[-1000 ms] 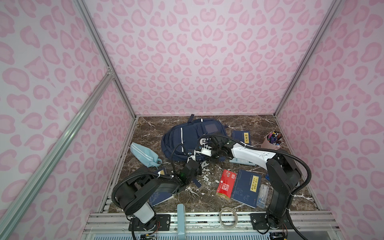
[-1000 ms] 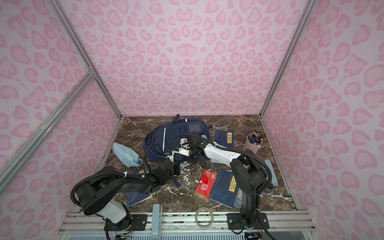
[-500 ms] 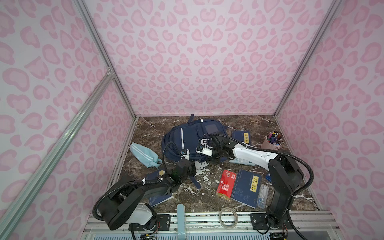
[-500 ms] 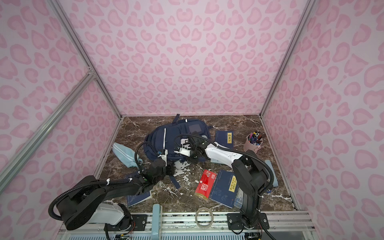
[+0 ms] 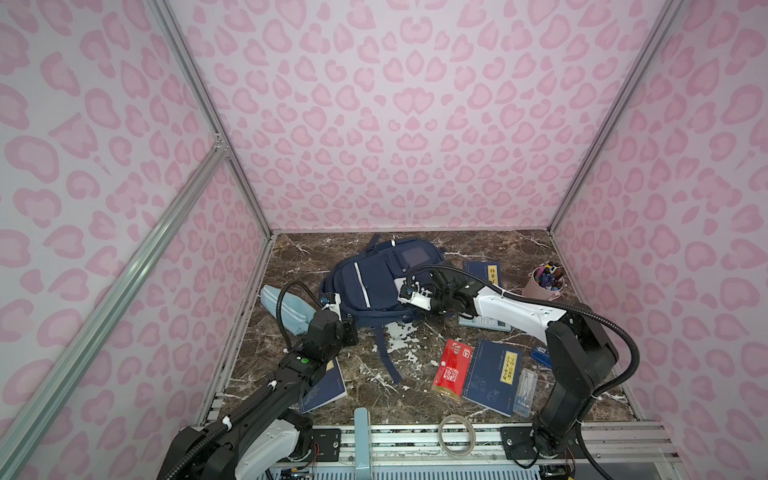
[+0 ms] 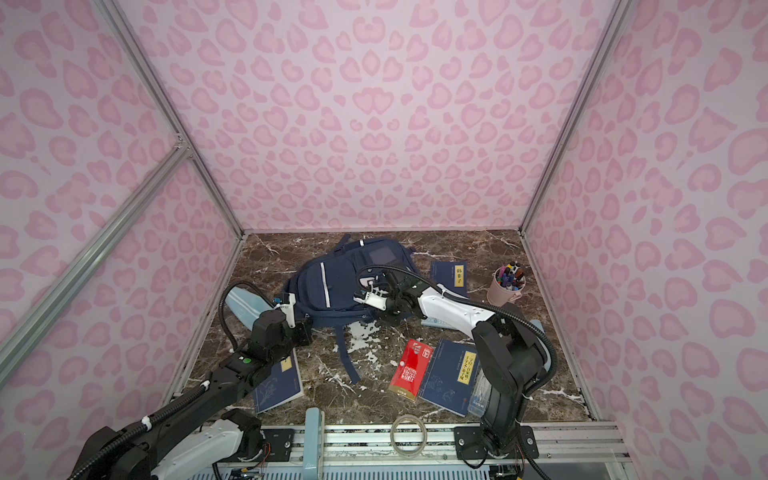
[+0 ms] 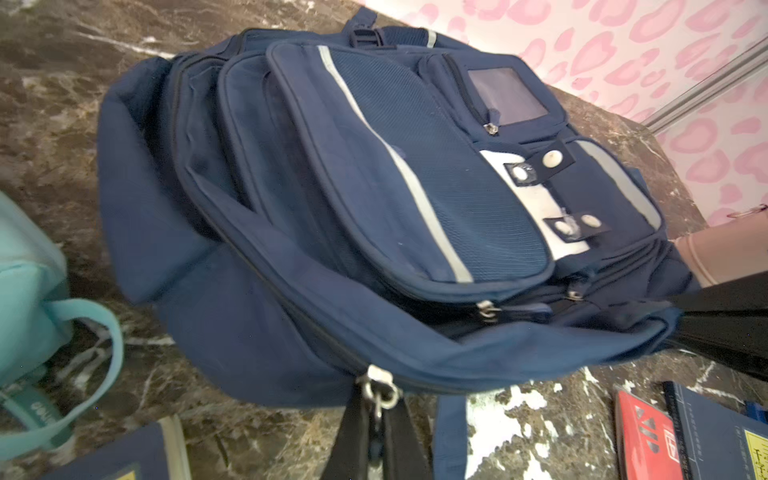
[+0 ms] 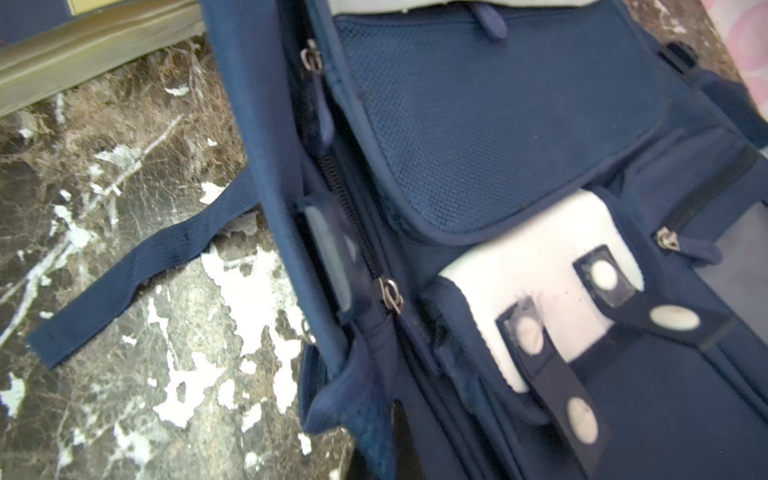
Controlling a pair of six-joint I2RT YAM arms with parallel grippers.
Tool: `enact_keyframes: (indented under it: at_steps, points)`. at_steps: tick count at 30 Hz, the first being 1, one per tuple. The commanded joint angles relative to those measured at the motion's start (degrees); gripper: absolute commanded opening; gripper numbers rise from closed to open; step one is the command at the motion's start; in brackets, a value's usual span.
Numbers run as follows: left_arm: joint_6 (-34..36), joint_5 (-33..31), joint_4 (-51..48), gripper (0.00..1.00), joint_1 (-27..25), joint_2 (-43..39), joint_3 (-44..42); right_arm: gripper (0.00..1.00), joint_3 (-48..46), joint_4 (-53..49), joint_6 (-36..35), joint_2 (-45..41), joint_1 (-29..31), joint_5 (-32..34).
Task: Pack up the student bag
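Evidently both arms are set on opening the bag point(image 5: 374, 282), which lies face up mid-way across the table point(image 5: 299, 257): the left gripper point(image 7: 376, 422) is pinched shut on a zip pull point(image 7: 377, 390) at its near edge. The right gripper point(image 5: 405, 293) is clamped on rim fabric farther along, probably to hold the cloth taut against that pull, while books point(image 5: 492, 376) wait outside.

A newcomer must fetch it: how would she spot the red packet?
Find the large navy-blue fabric backpack lying mid-table. Nearer the front rail, right of its dangling strap, lies a flat red rectangular packet. It is bright red, unlike the navy-blue book beside it.
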Motion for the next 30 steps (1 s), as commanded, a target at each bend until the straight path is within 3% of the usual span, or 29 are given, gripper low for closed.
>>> enact_keyframes:
  at_steps: [1,2,4,6,9,11,15,18,22,23,25,30]
  points:
    - [0.9,2.9,-2.6,0.04,1.4,-0.5,0.2,0.0,-1.9,2.6,-0.1,-0.4,-1.4,5.8]
    - [0.8,5.2,-2.4,0.04,1.4,-1.6,0.0,0.01,-2.0,3.4,-0.2,-0.1,-2.0,7.5]
    - [-0.4,11.1,-0.8,0.04,0.7,-2.8,-0.5,0.32,-2.5,5.0,0.4,-0.2,-2.3,9.6]
    - [-1.9,13.7,0.8,0.04,-2.1,-2.7,-0.4,0.53,-4.7,8.4,1.1,-2.2,-0.6,10.1]
    - [-3.0,12.4,0.3,0.04,-7.3,-1.6,1.3,0.72,-9.6,14.4,2.6,-7.6,3.1,8.6]
    - [-4.0,12.9,1.6,0.04,-9.1,-0.7,1.7,0.75,-12.1,19.0,4.7,-10.2,6.2,5.9]
    - [-5.8,16.3,3.2,0.04,-10.0,1.0,2.6,0.73,-13.4,23.7,3.7,-9.6,12.4,5.8]
    - [-7.1,18.0,3.6,0.04,-10.2,0.9,2.8,0.66,-12.0,25.5,3.3,-6.0,14.4,7.9]
    - [-9.3,20.4,4.9,0.04,-10.5,0.0,1.7,0.41,-10.6,27.3,4.1,-1.7,14.5,5.3]
    - [-9.3,20.3,4.8,0.04,-10.5,-0.1,1.4,0.24,-10.4,27.3,4.1,-1.2,14.6,5.4]
    - [-8.8,18.0,2.8,0.04,-10.4,0.0,1.4,0.03,-10.7,27.1,3.9,-1.3,14.5,5.3]
    - [-7.2,12.0,-1.9,0.04,-7.4,1.2,1.8,0.0,-13.2,24.3,0.3,-3.9,14.5,6.0]
